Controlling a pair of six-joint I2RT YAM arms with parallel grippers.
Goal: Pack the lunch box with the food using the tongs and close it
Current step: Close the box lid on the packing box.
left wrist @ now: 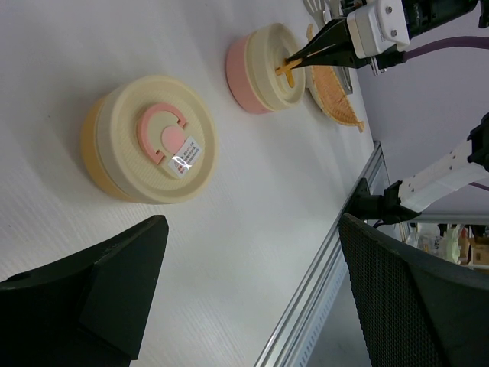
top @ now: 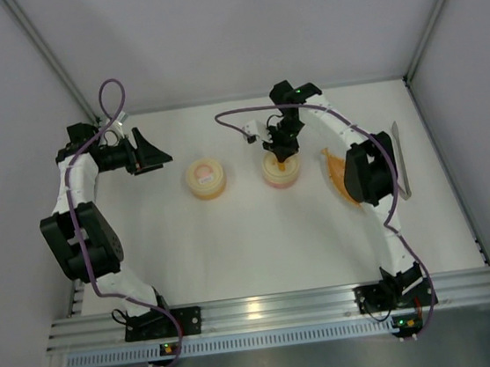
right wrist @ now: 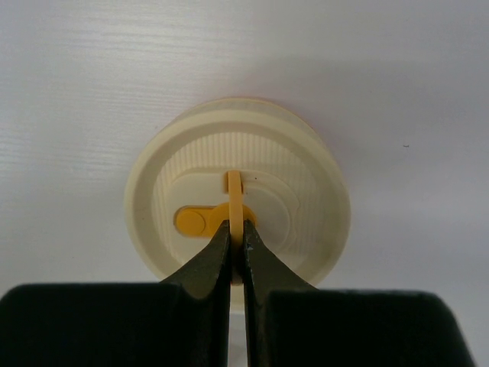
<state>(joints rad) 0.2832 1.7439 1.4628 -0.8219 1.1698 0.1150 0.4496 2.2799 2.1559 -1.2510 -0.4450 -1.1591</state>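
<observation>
Left arm (top: 78, 233) folds up the frame's left side; left fingers (left wrist: 99, 306) stand wide apart, empty, facing the yellow lunch box (top: 206, 178). Right arm (top: 367, 169) arches at centre-right, right fingers (right wrist: 206, 267) pinched on the pink lunch box's (top: 281, 176) upright lid tab (right wrist: 236, 195). Tongs (top: 402, 174) lie far right.

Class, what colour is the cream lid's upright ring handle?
Yellow ring handle, clearest in the right wrist view.

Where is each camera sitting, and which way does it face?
Top external: above and behind the robot, looking down on the table; left arm and right arm show.
Left wrist: low, looking across the table toward the pink container; open left end effector shows.
Right wrist: straight down onto the cream lid; right end effector shut on its yellow handle.
Shared: both wrist views show that grip.
</observation>
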